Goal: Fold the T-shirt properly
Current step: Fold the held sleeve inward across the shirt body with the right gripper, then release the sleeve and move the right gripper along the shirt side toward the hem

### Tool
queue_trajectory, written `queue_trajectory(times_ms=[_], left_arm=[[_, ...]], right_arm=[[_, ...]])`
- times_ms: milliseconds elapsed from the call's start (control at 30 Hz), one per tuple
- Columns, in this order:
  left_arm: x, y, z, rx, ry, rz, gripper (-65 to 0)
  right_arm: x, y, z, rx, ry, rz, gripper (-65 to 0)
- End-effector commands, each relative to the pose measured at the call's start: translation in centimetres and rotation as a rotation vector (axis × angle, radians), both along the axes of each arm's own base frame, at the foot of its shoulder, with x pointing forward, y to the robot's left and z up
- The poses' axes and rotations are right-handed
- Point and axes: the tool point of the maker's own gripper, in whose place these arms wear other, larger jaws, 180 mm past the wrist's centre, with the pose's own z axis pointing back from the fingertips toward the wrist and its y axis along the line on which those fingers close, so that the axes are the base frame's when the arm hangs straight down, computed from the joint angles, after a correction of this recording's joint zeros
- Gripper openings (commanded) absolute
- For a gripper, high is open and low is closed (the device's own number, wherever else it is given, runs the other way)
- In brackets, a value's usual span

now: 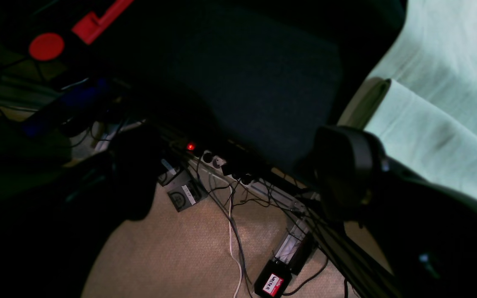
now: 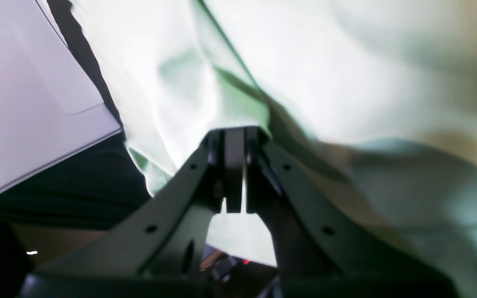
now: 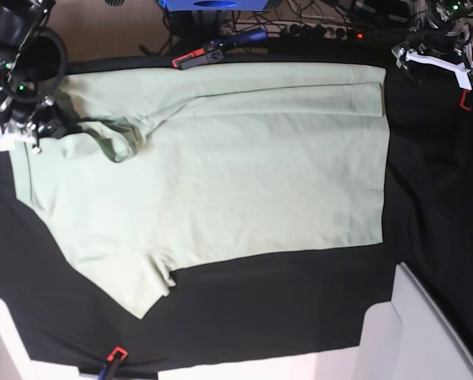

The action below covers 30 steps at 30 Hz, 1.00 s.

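Observation:
The pale mint-green T-shirt [image 3: 236, 166] lies spread on the black table cloth [image 3: 300, 293], with one sleeve [image 3: 145, 289] pointing to the front edge. At the far left my right gripper [image 3: 21, 133] is shut on the shirt's edge, where the cloth [image 3: 102, 138] bunches up. In the right wrist view its fingertips [image 2: 234, 136] press together with the fabric [image 2: 346, 62] draped from them. My left gripper [image 3: 433, 62] hovers at the back right corner, beside the shirt's hem. Its fingers [image 1: 346, 165] stand wide open with nothing between them, and the T-shirt [image 1: 437, 91] lies to their right.
A red-tipped clamp [image 3: 193, 57] grips the cloth at the back edge, another [image 3: 115, 354] at the front. A white sheet [image 3: 426, 332] covers the front right corner. Beyond the back edge lie cables and a power strip [image 1: 222, 163] on the carpet.

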Motion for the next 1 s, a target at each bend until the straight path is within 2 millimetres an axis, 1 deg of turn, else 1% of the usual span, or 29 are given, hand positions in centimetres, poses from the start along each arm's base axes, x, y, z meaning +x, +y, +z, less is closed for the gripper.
queue_trajectory(times_ms=[0, 233, 333, 367, 433, 500, 567, 600, 700, 767, 867, 900, 967], left_arm=[[0.3, 0.5, 0.9, 0.027, -0.02, -0.008, -8.6], [0.4, 0.4, 0.8, 0.024, -0.02, -0.011, -8.6], [0.3, 0.5, 0.8, 0.026, -0.02, -0.009, -8.6], [0.3, 0.5, 0.8, 0.026, -0.02, -0.009, -8.6], [0.4, 0.5, 0.8, 0.025, -0.02, -0.01, -8.6], [0.4, 0.4, 0.8, 0.024, -0.02, -0.011, -8.6], [0.4, 0.4, 0.8, 0.024, -0.02, -0.011, -8.6], [0.4, 0.4, 0.8, 0.024, -0.022, -0.011, -8.6], [0.4, 0.4, 0.8, 0.024, -0.022, -0.011, -8.6], [0.4, 0.4, 0.8, 0.024, -0.022, -0.011, -8.6], [0.4, 0.4, 0.8, 0.024, -0.022, -0.011, -8.6], [0.4, 0.4, 0.8, 0.024, -0.022, -0.011, -8.6], [0.4, 0.4, 0.8, 0.024, -0.022, -0.011, -8.6]], right_arm=[[1.4, -0.8, 1.0, -0.024, -0.039, 0.003, -64.9], [3.1, -1.2, 1.2, -0.097, -0.022, 0.061, -64.9], [3.4, -1.5, 1.3, -0.094, -0.012, 0.046, -64.9], [3.6, -2.1, 1.7, -0.096, 0.002, 0.034, -64.9], [3.8, -2.7, 2.6, -0.098, 0.015, 0.033, -64.9], [4.6, -3.2, 4.3, -0.135, -0.025, 0.056, -64.9], [5.0, -3.8, 5.6, -0.173, -0.06, 0.061, -64.9], [5.0, -3.9, 6.0, -0.188, -0.068, 0.064, -65.0], [4.4, -4.4, 6.4, -0.225, -0.074, 0.067, -65.0], [2.9, -4.5, 5.8, -0.23, -0.048, 0.068, -65.0], [-0.3, -4.7, 4.2, -0.231, 0.015, 0.045, -65.0], [-1.1, -4.5, 3.6, -0.23, 0.028, 0.033, -65.0], [-2.7, -4.9, 2.8, -0.25, 0.053, 0.014, -65.0]])
